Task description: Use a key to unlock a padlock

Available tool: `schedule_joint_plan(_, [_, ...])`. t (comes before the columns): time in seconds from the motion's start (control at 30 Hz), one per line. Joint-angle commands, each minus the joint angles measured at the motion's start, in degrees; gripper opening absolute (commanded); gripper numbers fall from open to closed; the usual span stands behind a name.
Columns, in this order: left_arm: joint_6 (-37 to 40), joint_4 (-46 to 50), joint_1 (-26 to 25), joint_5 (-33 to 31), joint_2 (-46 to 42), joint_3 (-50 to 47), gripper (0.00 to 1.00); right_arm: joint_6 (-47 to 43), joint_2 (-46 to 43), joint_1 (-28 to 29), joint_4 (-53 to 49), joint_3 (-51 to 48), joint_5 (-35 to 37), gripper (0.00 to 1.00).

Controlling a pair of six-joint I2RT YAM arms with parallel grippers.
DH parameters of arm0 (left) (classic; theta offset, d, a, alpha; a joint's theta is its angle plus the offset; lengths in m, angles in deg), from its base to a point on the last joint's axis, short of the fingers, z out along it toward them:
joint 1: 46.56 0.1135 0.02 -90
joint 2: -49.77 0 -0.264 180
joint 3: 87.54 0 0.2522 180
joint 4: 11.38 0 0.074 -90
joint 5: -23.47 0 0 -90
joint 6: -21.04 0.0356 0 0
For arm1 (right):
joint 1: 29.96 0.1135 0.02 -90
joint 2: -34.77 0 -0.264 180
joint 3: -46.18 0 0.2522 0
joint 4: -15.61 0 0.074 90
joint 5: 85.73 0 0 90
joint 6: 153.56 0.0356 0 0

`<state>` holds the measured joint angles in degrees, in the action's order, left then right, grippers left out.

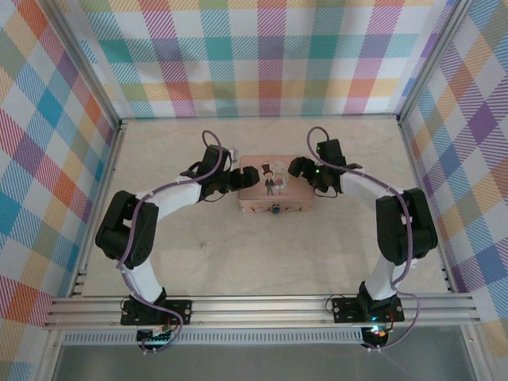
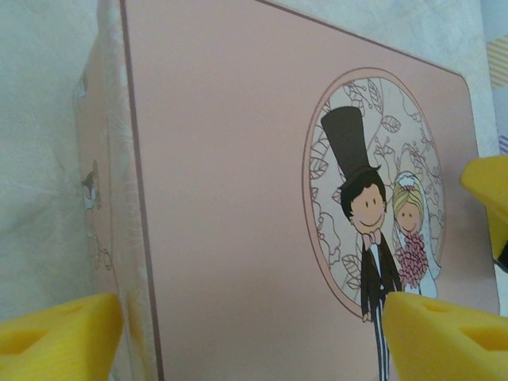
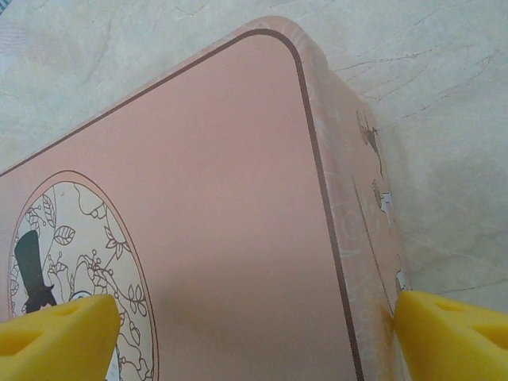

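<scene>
A pink tin (image 1: 271, 186) with a cartoon couple on its lid lies at mid-table. A tiny bluish padlock (image 1: 274, 209) sits at the middle of its near wall. The key is out of view. My left gripper (image 1: 232, 178) is at the tin's left end and open. In the left wrist view its jaws (image 2: 254, 317) straddle the lid's edge, one yellow finger (image 2: 59, 333) outside the side wall and the other over the lid. My right gripper (image 1: 299, 168) is open at the right end, its jaws (image 3: 258, 317) likewise astride the lid's edge (image 3: 317, 198).
Aluminium frame rails (image 1: 262, 305) run along the near edge, and checked cloth walls close the back and both sides. The pale tabletop (image 1: 262, 254) lies bare in front of the tin. The right gripper's yellow finger (image 2: 488, 190) shows at the right end of the lid.
</scene>
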<state>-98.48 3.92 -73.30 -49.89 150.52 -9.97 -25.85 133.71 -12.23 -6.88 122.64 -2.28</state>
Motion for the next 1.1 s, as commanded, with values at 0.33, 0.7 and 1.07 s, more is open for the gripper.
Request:
schedule_joint_plan(0.33, [1.3, 17.8, 0.6, -14.8, -13.9, -2.0, 0.82, -6.7, -13.5, -1.5, -9.9, -1.8, 1.0, 0.89])
schedule_joint_plan(0.7, [-1.8, 36.8, 0.7, -18.8, -23.6, -4.7, 0.77, -13.9, -23.4, 1.8, -15.9, -2.5, -16.2, 0.82])
schedule_joint_plan(1.07, [-9.1, 46.1, 0.6, -20.9, -28.2, -11.1, 0.67, -15.7, -26.8, 15.8, -19.2, -3.8, -17.8, 0.78])
